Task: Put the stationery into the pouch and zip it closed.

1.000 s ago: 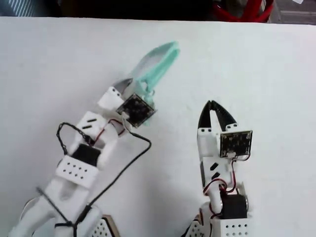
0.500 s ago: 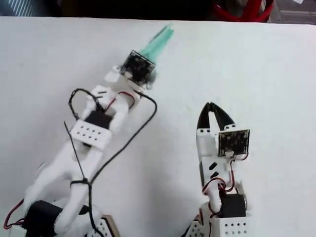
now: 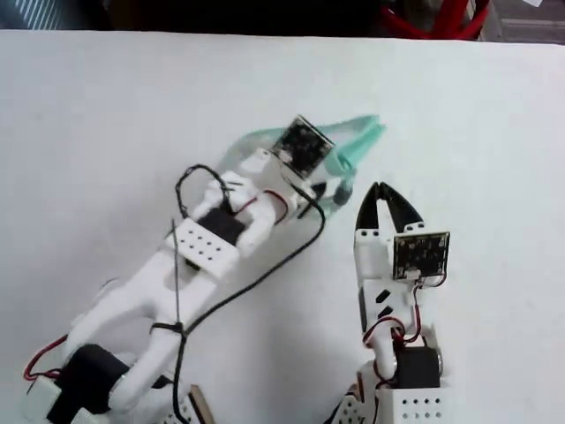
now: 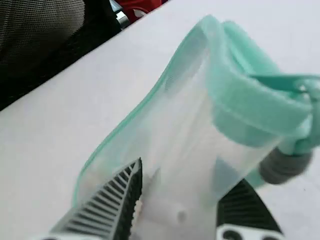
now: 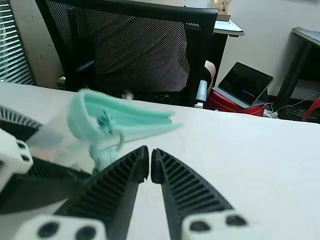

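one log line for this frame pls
left gripper: shut on pouch | right gripper: shut, empty, beside pouch | zip closed: cannot tell

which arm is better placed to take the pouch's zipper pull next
Likely the right: its hand, shut and free, points at the zipper pull, while the left hand holds the pouch.

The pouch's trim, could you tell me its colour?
Mint green; the pouch shows best in left wrist view.

The pouch (image 4: 190, 115) is clear with mint-green trim, the table (image 3: 88, 132) white, the right hand (image 5: 150, 152) black.
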You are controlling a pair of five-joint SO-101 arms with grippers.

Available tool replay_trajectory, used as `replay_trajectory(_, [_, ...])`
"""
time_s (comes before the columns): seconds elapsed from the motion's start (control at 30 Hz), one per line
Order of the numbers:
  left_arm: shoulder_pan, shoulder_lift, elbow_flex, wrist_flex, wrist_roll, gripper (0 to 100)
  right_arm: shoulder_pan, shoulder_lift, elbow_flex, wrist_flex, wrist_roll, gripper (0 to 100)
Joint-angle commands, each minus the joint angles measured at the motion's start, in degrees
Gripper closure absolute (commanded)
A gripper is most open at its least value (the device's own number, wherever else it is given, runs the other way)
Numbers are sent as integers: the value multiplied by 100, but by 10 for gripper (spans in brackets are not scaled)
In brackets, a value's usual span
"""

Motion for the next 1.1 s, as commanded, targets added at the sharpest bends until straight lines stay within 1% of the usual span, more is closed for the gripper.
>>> replay_trajectory(0.0, [523, 48, -264, 695, 141, 769, 75, -40, -26, -127, 9, 974])
replay_trajectory(0.17, [892, 22, -862, 1855, 141, 758, 75, -40, -26, -136, 9, 974])
replay_trajectory(0.33, [866, -4, -1767, 3015, 114, 751, 75, -4, -18, -136, 18, 974])
replay_trajectory(0.43, [822, -13, -2426, 3824, -308, 751, 66, -31, 105, -198, 378, 974])
replay_trajectory(0.53, [532, -13, -3182, 4422, -536, 752, 66, -4, 396, -637, 563, 974])
replay_trajectory(0.6, [356, -13, -3552, 4633, -545, 752, 66, -4, 519, -804, 571, 974])
replay_trajectory(0.7, [321, -13, -3754, 4747, -554, 750, 66, -4, 545, -831, 571, 974])
replay_trajectory(0.9, [330, -13, -3938, 4598, -536, 745, 66, 4, 571, -822, 571, 974])
replay_trajectory(0.97, [31, -13, -4167, 4501, -413, 745, 66, 4, 571, -822, 571, 974])
replay_trajectory(1.03, [-330, -13, -4422, 4589, -352, 745, 75, 4, 571, -822, 571, 974])
replay_trajectory(1.07, [-488, -13, -4501, 4774, -475, 745, 75, 4, 571, -822, 580, 974])
